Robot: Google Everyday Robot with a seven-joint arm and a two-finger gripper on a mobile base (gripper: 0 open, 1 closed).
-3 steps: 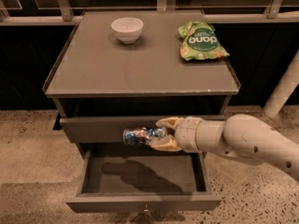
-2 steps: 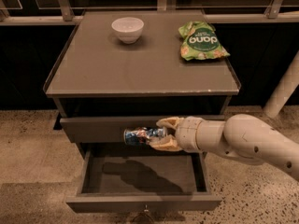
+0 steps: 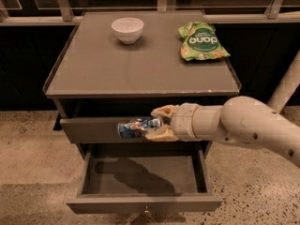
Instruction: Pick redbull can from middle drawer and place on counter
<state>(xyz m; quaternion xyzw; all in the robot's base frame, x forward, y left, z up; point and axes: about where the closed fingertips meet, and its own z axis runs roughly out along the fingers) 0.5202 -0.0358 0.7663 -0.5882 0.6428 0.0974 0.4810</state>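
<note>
The redbull can point(image 3: 133, 127) lies sideways in my gripper point(image 3: 158, 123), blue and silver. The gripper is shut on its right end and holds it in the air in front of the upper drawer's face, above the pulled-out middle drawer point(image 3: 144, 204). The open drawer holds nothing but the can's shadow. Its knob point(image 3: 146, 210) shows at the bottom edge. The counter point(image 3: 140, 64) lies above and behind the can. My arm point(image 3: 243, 125) reaches in from the right.
A white bowl point(image 3: 127, 29) stands at the counter's back left. A green snack bag point(image 3: 200, 41) lies at its back right. The upper drawer point(image 3: 93, 128) is shut. A white post point(image 3: 286, 88) stands at the right. The floor is speckled.
</note>
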